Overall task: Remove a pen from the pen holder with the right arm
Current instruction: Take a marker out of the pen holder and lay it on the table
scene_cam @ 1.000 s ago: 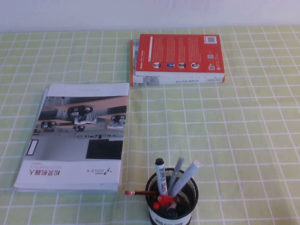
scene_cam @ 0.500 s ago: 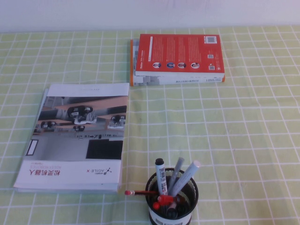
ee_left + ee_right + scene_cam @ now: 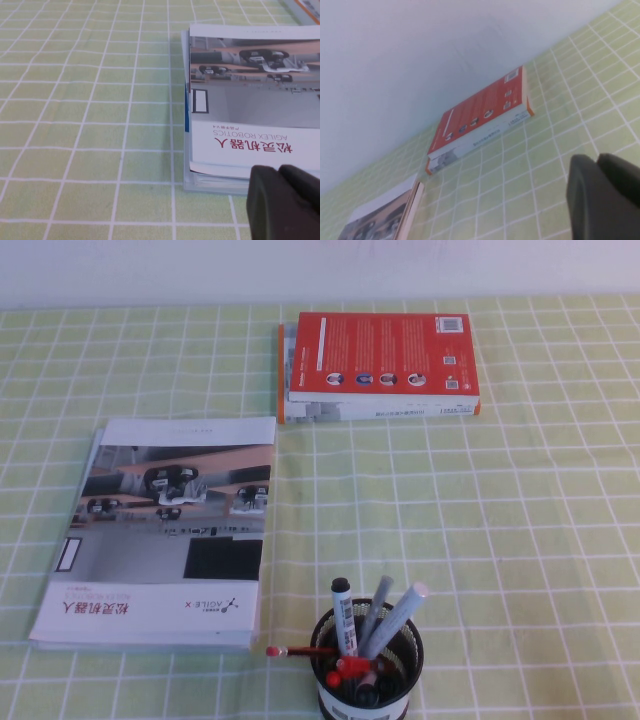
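Black pen holder [image 3: 414, 660] at near edge (room rightward) | left gripper [image 3: 278, 170] by booklet [image 3: 250, 100], right gripper [image 3: 597, 159] aloft: fingers closed

The high view comes from a raised camera on the robot's side. It angles down over the whole checked tablecloth [image 3: 500, 500], with the pen holder [image 3: 367, 665] nearest the lens and the red book [image 3: 380, 355] farthest.

The left wrist camera looks low and close across the cloth at the brochure [image 3: 250, 100], past the left gripper [image 3: 278, 172], whose fingers press together.

The right wrist camera tilts toward the back wall and the red book, behind the right gripper [image 3: 597, 160], likewise closed.

You will find the red book shared by the high and right wrist views, and the brochure in all three.
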